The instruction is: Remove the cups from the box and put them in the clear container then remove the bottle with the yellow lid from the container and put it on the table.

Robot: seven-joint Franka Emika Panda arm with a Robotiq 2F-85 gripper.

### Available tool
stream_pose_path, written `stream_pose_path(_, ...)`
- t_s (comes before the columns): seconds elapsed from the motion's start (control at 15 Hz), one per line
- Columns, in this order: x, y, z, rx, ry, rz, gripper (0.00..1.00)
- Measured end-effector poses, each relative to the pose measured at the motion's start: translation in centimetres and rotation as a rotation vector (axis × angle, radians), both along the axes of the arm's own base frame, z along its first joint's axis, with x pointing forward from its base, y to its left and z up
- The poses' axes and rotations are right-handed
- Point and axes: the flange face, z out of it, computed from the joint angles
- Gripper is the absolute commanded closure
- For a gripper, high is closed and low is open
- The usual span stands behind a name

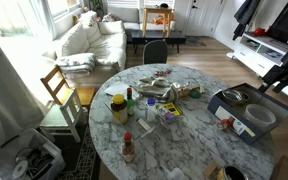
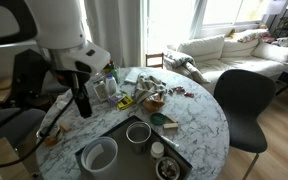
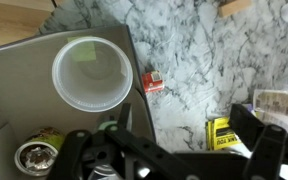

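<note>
Over the box (image 3: 14,110), Dan, that's where the gripper (image 3: 174,152) hangs, jaws spread wide apart, nothing between them

And the cups, Mia?

Both are in the box. In the wrist view the white cup (image 3: 92,72) sits far up against the right wall, and a green-labelled can (image 3: 34,157) is near, at the left, just beside the left finger

So nothing has been lifted out yet, by my reading. Where's the bottle with the yellow lid (image 1: 118,106)?

Way over on the left of the table (image 3: 204,40) in an exterior view, well apart from the box. The clear container I can't pick out at this size

What worries you from here?

That right wall. The white cup stands so close to it that a finger coming down could land on the wall, or on the rim, and tip the cup. It looks light, so a one-sided touch may just shove it

And the metal one?

A careless drop could clip it. Then there's the crossing: the red-capped bottle (image 1: 127,148) and the clutter stand near the drop-off, and a low carry could knock them
</note>
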Motion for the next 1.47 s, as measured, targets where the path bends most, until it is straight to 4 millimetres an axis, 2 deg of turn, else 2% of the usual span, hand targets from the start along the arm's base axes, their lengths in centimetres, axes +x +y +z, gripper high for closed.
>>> stream_pose_path(0.27, 2.3, -2.1, -4.3, -0.039, -0.042, -0.214, 0.00)
stream_pose_path(0.6, 3.2, -5.0, -8.4, -0.096, -0.043, -0.485, 0.00)
stream_pose_path(0.73, 3.4, -5.1, -9.1, -0.095, -0.029, -0.536, 0.00)
stream_pose_path(1.0, 3.6, -5.2, -8.9, -0.096, -0.028, -0.565, 0.00)
stream_pose_path(1.2, 3.9, -6.2, -8.9, -0.109, -0.006, -0.715, 0.00)
stream_pose_path(1.47, 4.6, -7.1, -10.5, -0.116, 0.100, -0.892, 0.00)
